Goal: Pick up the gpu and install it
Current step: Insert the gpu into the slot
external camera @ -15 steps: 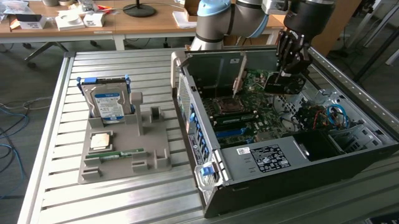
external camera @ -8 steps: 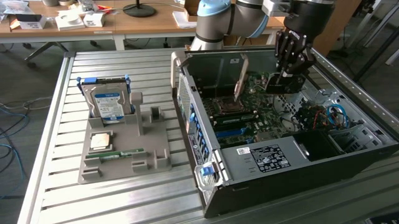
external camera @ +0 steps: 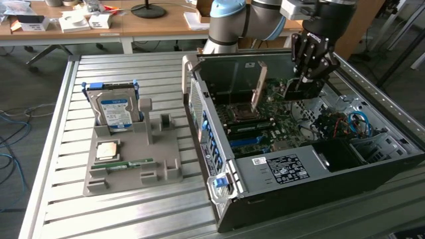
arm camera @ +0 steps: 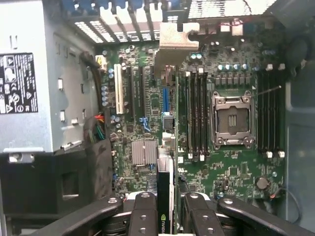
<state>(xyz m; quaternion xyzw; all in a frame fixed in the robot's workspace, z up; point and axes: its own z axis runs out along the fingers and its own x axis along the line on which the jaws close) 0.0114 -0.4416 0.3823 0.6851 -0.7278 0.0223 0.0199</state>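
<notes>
SITE: robotics lab | SIGNS: slatted metal bench [external camera: 133, 214] below gripper [external camera: 304, 82], cluttered wooden desks [external camera: 166, 25] beyond it, loose floor cables [external camera: 13, 134]

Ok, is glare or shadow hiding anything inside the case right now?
Wrist view: the vent grille is blown out white, the black bay lies in deep shadow, the motherboard is evenly lit around the gpu held in the pincer. Exterior view: that bay's inside reads nearly black; no strong glare on the case.

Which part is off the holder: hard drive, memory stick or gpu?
The gpu, held by the gripper inside the case; the others sit on the holder.
</notes>
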